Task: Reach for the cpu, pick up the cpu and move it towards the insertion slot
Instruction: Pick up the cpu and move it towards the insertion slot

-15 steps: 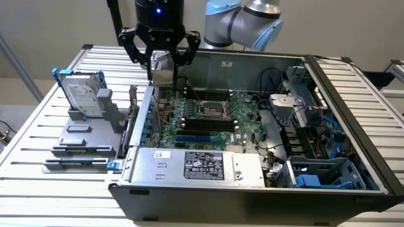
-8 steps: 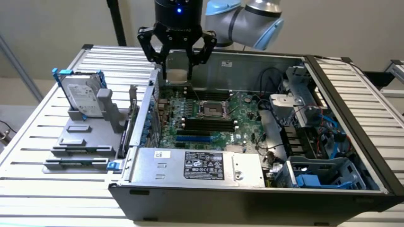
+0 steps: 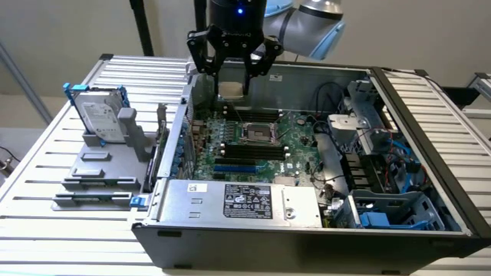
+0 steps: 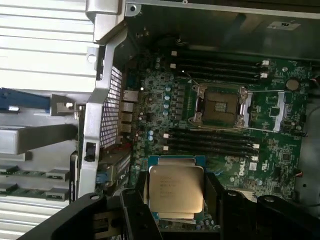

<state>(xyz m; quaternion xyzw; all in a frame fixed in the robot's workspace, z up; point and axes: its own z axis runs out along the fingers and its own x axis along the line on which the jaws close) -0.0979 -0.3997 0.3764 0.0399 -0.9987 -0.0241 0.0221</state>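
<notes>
1. Your gripper has its black fingers pinched on the cpu, one on each side of the chip; in the wrist view the gripper shows the cpu with its silver top facing the camera, clamped between the two dark fingers
2. You are carrying the cpu in the air, upper centre of the exterior frame, above the far edge of the motherboard and clear of it
3. The insertion slot sits at mid-frame, below the chip in the picture and well apart from it; in the wrist view the insertion slot lies in the upper right, its metal frame around a dark centre
4. Long black memory slots flank the socket inside the open computer case
5. The case rests on a slatted metal table; an upright hard drive stands at the exterior view's left
6. Your arm comes down from the top edge, wrist pointing straight down
</notes>
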